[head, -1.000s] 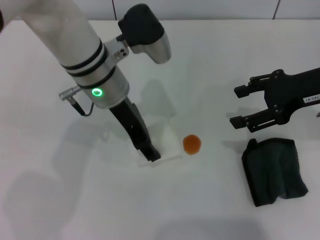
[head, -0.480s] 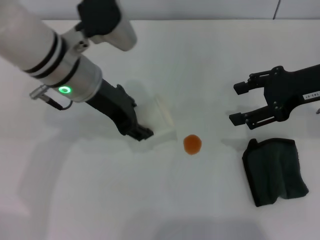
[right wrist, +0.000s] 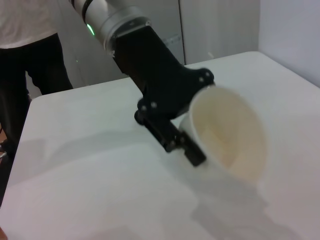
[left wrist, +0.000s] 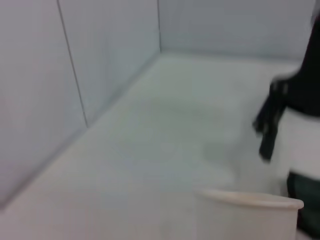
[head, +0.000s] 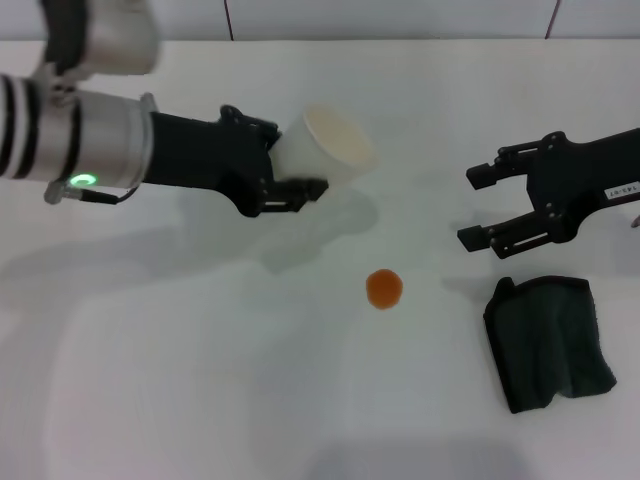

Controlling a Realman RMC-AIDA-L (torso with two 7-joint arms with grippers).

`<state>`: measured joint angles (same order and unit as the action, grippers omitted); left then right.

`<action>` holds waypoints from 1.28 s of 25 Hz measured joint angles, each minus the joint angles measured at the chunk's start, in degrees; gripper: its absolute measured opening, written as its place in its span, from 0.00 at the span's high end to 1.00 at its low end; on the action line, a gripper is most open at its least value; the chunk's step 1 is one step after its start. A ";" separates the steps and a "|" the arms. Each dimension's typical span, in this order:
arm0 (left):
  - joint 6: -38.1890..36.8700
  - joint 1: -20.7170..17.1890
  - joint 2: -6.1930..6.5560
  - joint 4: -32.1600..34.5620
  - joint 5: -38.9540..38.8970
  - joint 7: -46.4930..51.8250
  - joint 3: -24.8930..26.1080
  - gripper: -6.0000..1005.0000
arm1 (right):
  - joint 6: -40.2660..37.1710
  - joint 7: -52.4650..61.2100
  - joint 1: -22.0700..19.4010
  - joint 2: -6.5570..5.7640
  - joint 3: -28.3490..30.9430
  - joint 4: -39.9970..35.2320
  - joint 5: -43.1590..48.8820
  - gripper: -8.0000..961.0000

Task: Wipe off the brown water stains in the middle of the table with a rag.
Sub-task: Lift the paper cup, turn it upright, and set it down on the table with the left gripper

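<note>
The left gripper (head: 290,170) is tilted downward with fingers clamped, while the right gripper (head: 478,209) is held spread apart.

white label with small print on right arm (head: 622,190), characters too small to read

A robot testing lab, judging by its bare surroundings. A glossy white table (head: 200,400) stands against plain grey panelled walls (left wrist: 75,75), while a person (right wrist: 25,50) in dark trousers stands beside it.
</note>
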<state>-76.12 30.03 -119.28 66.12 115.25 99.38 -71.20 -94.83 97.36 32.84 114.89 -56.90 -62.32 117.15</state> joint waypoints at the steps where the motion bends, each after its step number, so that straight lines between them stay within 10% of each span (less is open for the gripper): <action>1: 0.31 -0.62 0.00 -0.77 -1.93 -2.16 0.53 0.49 | 0.00 0.01 0.01 0.01 0.01 0.00 -0.02 0.14; 15: 4.41 -7.49 0.07 -22.29 -28.14 -35.19 5.90 0.39 | 0.00 0.24 -0.37 0.09 0.30 0.00 -0.25 0.14; 32: 8.24 -7.09 0.10 -37.47 -32.87 -44.82 6.87 0.29 | 1.32 0.47 -0.52 0.07 0.30 0.36 -0.27 0.14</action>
<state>-67.88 22.94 -119.18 28.65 82.38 54.56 -64.33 -93.50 97.83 32.31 114.96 -56.60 -61.96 116.89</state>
